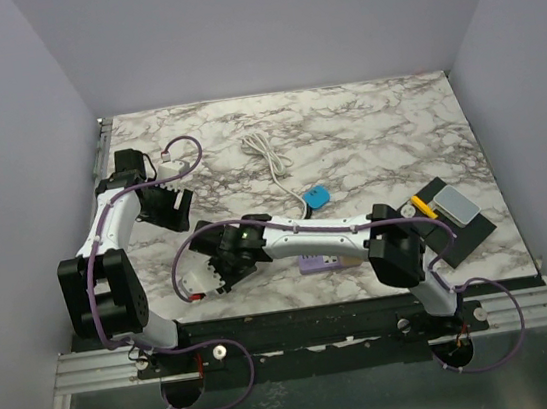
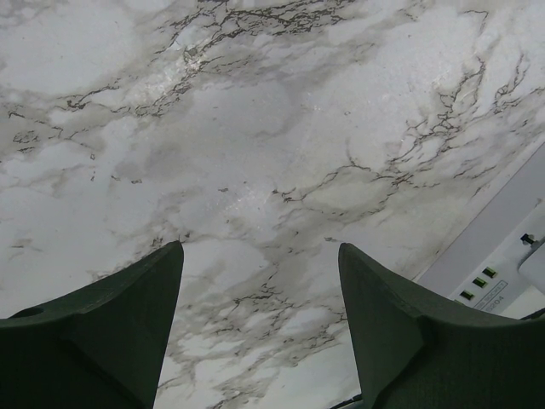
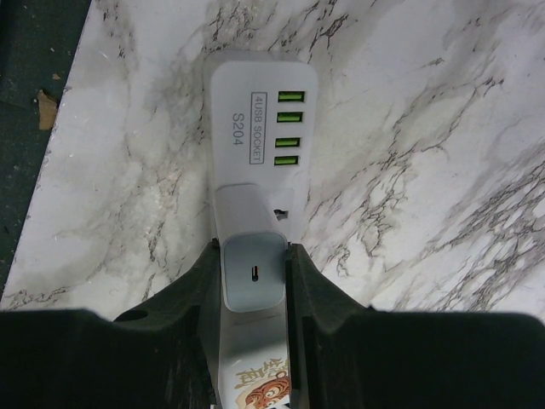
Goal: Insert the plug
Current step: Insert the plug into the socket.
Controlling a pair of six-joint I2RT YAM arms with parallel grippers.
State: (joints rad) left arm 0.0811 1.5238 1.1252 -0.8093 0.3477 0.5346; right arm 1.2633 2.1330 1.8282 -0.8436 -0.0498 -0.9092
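The left tool point(image 2: 260, 252) hangs with its fingers spread wide and nothing between them, over bare marble worktop point(image 1: 365, 132). The end of the white power strip point(image 3: 234, 85) shows just to its right.

The plug point(image 3: 253, 281), a small white adapter block, stands on the strip just beside the row of four green USB sockets. The right tool point(image 3: 252, 254) is narrowed onto it, one finger on each flat side. The pictures do not show whether it is fully seated.

The plug looks rigid, light and smooth-shelled, so it would probably slip or rock under a loose grip. The two broad sides, taken low, seem the best hold, with the push going straight down. The strip also looks light and may skate on the polished marble.

Further right, a white cable point(image 1: 265, 155) lies loose on the worktop.
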